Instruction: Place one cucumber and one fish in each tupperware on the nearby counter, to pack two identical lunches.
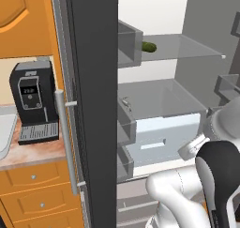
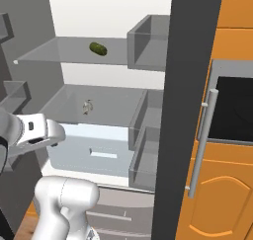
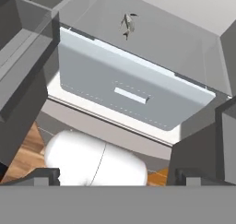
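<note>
Nearest the hand camera, the pincer's (image 3: 113,176) two dark finger tips stand spread wide apart with nothing between them, looking into an open grey fridge. Beyond them sits a pale blue-grey drawer front with a slim handle slot (image 3: 131,95), and on the clear glass shelf (image 3: 184,48) above it lies a small silvery fish (image 3: 127,24), well apart from the fingers.

From the left base view, the small dark green oblong cucumber (image 1: 149,46) lies on the upper glass shelf (image 1: 187,46) of the fridge, just right of a grey door-side bin; the right base view shows it (image 2: 98,48) towards the middle of that shelf, with the fish (image 2: 88,106) on the shelf below. The white arm with dark joints (image 1: 211,171) rises at the near right.

Left of the tall dark fridge door (image 1: 91,105), a black coffee machine (image 1: 33,100) stands on the pinkish-brown marbled worktop (image 1: 28,154) over orange drawers. At the far left edge, a pale grey rim (image 1: 5,128) shows on the worktop; what it belongs to is unclear.
</note>
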### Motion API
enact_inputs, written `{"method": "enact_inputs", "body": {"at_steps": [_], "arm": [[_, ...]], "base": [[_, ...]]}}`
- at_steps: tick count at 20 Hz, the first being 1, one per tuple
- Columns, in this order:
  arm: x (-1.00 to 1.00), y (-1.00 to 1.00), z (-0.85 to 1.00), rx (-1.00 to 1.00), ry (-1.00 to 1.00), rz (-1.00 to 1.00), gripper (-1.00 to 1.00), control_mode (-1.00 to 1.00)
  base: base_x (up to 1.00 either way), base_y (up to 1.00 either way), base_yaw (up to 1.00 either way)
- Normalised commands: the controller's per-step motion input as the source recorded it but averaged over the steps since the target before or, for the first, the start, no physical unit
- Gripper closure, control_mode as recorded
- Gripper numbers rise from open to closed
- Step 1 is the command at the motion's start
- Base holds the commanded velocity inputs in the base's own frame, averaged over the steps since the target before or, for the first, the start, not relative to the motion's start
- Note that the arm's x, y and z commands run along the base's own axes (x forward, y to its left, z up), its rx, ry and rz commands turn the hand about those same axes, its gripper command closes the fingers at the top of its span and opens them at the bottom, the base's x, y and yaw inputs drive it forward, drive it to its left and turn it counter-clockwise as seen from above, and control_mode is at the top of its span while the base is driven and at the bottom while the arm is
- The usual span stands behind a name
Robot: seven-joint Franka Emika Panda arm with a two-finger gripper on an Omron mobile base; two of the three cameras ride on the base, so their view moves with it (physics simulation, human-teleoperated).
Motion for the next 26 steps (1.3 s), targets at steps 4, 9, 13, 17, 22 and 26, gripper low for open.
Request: {"method": "enact_inputs", "body": {"at_steps": [4, 9, 13, 17, 22, 26], "arm": [[0.24, -0.02, 0.00, 0.04, 0.00, 0.00, -1.00, -1.00], [0.69, 0.02, -0.05, 0.14, 0.00, -0.07, -1.00, -1.00], [0.80, 0.12, -0.18, 0.16, 0.00, -0.14, -1.00, -1.00], [0.63, 0.14, -0.44, 0.10, -0.09, -0.13, -1.00, -1.00], [0.63, 0.07, -0.24, 0.09, -0.04, -0.05, -1.00, -1.00], [0.58, 0.00, -0.01, 0.08, 0.00, 0.06, -1.00, -1.00]], "base": [[0.00, 0.00, 0.00], [0.00, 0.00, 0.00], [0.00, 0.00, 0.00], [0.00, 0.00, 0.00], [0.00, 0.00, 0.00], [0.00, 0.00, 0.00]]}}
